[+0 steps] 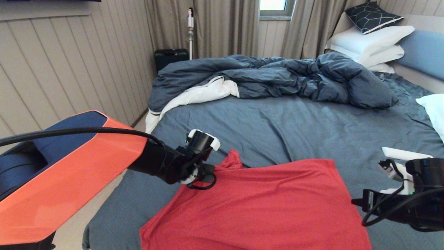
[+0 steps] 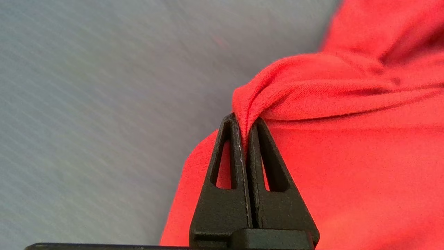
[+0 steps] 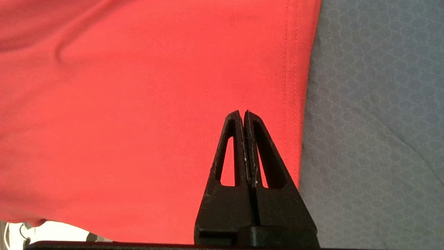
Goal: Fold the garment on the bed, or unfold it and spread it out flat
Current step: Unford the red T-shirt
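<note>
Garment (image 1: 263, 205) lies on the near part of the bed (image 1: 295, 125). Left gripper (image 2: 245, 119) is clamped on a bunched fold at its far-left corner. Right gripper (image 3: 242, 114) is closed and empty above the right hem; only the wrist view shows the hem stitching. Duvet (image 1: 277, 78) is heaped at the far side.

The bright red thin jersey T-shirt (image 1: 263, 205) lies on the near part of the wide bed with a blue-grey fitted sheet (image 1: 295, 125), plain side up, mostly spread but rumpled. Its right hem edge, double-stitched, lies straight on the sheet. On its left side a fold of the cloth is gathered into a raised, twisted peak, with creases running from there across the fabric. Its near edge runs out of view.
</note>
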Controlling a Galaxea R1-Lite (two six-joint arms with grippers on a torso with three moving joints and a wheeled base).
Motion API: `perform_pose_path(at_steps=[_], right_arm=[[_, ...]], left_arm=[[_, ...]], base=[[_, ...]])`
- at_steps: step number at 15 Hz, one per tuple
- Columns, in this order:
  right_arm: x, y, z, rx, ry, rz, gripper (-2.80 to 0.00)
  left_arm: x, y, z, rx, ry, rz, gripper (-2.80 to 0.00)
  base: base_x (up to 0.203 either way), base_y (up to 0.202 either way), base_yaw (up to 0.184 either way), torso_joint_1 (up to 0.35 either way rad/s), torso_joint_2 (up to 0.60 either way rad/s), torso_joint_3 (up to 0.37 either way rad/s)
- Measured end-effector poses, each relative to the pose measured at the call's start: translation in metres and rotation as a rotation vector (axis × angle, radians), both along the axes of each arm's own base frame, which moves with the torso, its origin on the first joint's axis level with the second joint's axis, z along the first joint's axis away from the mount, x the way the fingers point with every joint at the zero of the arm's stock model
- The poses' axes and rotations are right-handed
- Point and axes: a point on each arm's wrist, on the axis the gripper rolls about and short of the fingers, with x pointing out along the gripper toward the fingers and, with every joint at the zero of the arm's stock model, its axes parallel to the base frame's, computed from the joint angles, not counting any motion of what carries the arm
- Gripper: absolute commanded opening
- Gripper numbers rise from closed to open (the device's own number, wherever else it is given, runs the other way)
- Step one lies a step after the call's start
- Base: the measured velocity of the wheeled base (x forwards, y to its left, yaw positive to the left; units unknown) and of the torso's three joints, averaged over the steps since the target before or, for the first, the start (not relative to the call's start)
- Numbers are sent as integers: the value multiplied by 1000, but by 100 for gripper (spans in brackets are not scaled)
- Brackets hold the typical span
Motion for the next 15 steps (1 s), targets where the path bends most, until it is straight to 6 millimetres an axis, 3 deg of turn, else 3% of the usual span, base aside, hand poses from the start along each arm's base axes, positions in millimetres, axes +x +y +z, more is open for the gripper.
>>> perform_pose_path(at_steps=[7,14,15], right_arm=[[-1,1,-3,1,14,3,-280],[-1,1,-3,1,16,2,-280],[-1,1,-3,0,15,2,-280]], left_arm=[[42,51,0,18,-64,99,-280],[54,68,-13,48,-41,127,-280],[53,68,-14,55,-32,128,0]], base=[[0,0,0,0,0,0],[0,0,0,0,0,0],[0,0,0,0,0,0]])
